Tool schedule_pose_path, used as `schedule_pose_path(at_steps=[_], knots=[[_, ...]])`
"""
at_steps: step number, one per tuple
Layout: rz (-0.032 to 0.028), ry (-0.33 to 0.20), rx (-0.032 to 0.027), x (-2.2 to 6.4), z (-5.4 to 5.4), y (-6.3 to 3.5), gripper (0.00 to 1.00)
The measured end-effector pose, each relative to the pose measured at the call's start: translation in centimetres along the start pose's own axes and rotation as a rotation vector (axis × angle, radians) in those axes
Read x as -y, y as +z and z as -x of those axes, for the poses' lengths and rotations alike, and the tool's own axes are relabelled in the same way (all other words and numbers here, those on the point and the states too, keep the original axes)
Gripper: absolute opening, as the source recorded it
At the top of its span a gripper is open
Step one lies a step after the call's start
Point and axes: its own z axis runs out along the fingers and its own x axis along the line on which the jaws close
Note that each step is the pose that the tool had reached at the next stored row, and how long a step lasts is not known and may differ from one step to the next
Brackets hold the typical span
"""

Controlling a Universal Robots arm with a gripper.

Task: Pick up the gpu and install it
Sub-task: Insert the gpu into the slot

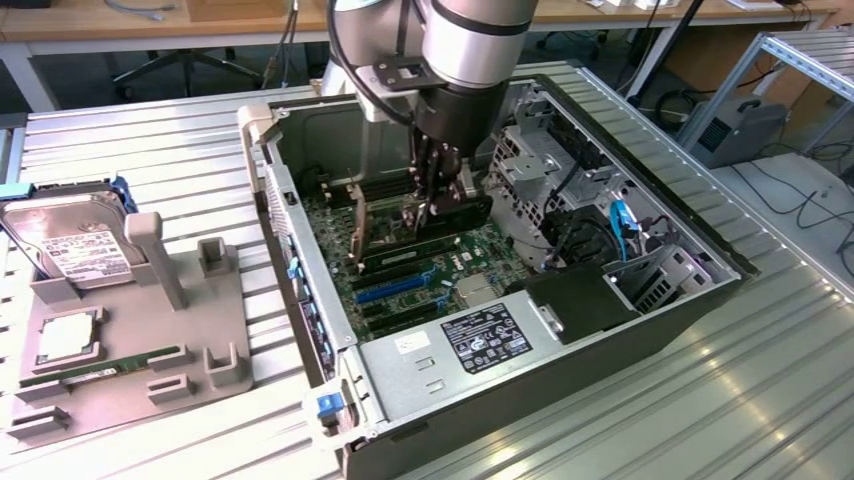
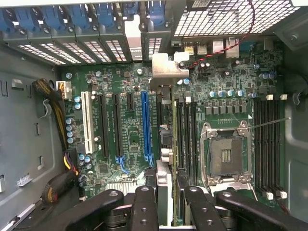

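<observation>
We've got the pincer (image 2: 166,195) part-closed on the gpu (image 2: 164,139) by its top edge, card edge-on over the motherboard (image 2: 110,77) beside the blue slot (image 2: 146,127); we reckon it's light, stiff, fragile, so edge grip only.

The motherboard (image 2: 120,86) was dark green, dotted with small blue capacitors (image 2: 72,127). It carried black slots, one white slot (image 2: 86,125) and one bright blue slot (image 2: 146,125). The gpu (image 2: 164,192), seen edge-on between the black gripper (image 2: 168,192), looked pale grey, with a silvery bracket (image 2: 166,67). A red-and-black twisted wire (image 2: 226,48) crossed a grey cage (image 2: 231,17) patterned with fine square perforations.

In the exterior view, the desk (image 1: 721,420) at lower right was silvery with parallel ribs. At the frame's left edge sat a silver hard drive (image 1: 74,250) with a white label, above a plain grey holder (image 1: 200,340) bearing a green memory stick (image 1: 114,363). The power supply (image 1: 400,365) was silvery, with a black label printed in white.
</observation>
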Motion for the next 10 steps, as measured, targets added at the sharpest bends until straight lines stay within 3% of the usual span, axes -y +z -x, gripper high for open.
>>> schedule_pose_path(at_steps=[10], knots=[[0.0, 0.0, 0.0, -0.04, -0.02, 0.22, 0.27]])
